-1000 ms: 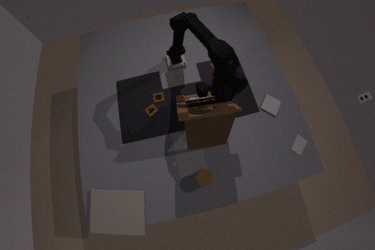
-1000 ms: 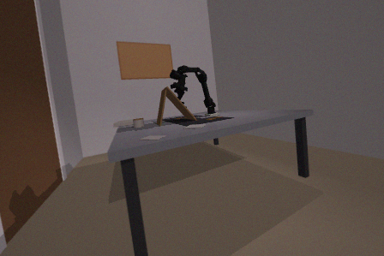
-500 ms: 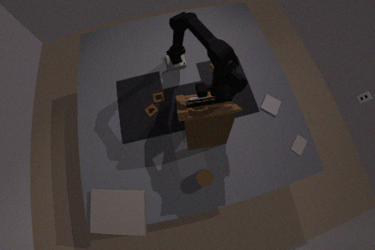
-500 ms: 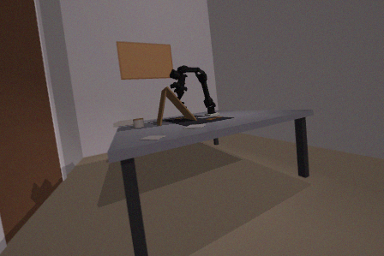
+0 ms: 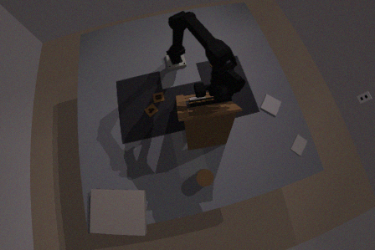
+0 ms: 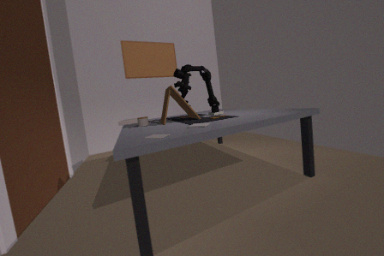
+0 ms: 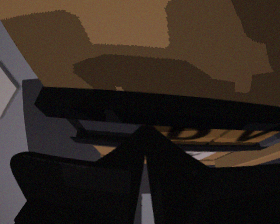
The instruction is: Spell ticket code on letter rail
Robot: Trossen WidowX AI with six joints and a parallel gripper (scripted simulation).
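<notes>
My gripper [image 7: 145, 131] [image 6: 184, 97] is shut, its tips together at the lower edge of the black rail [image 7: 116, 106] [image 5: 200, 104] on the slanted wooden board [image 5: 209, 114] [image 6: 184, 105]. In the wrist view a D tile [image 7: 185, 133] sits in the rail right of the tips, with a second, partly hidden tile [image 7: 251, 135] beside it. Left of the D the rail shows no tile. The white ticket [image 7: 202, 154] lies below the rail, its print hidden by the fingers. Two loose wooden tiles, one [image 5: 158, 97] and another [image 5: 151, 110], lie on the dark mat.
The dark mat [image 5: 134, 130] lies under the board. A round cup [image 5: 205, 177] [image 6: 142, 122] stands behind the board's back leg. A large white box [image 5: 118, 212] is at a counter corner. Two pale flat pieces, one [image 5: 271, 104] and another [image 5: 299, 145], lie to the right.
</notes>
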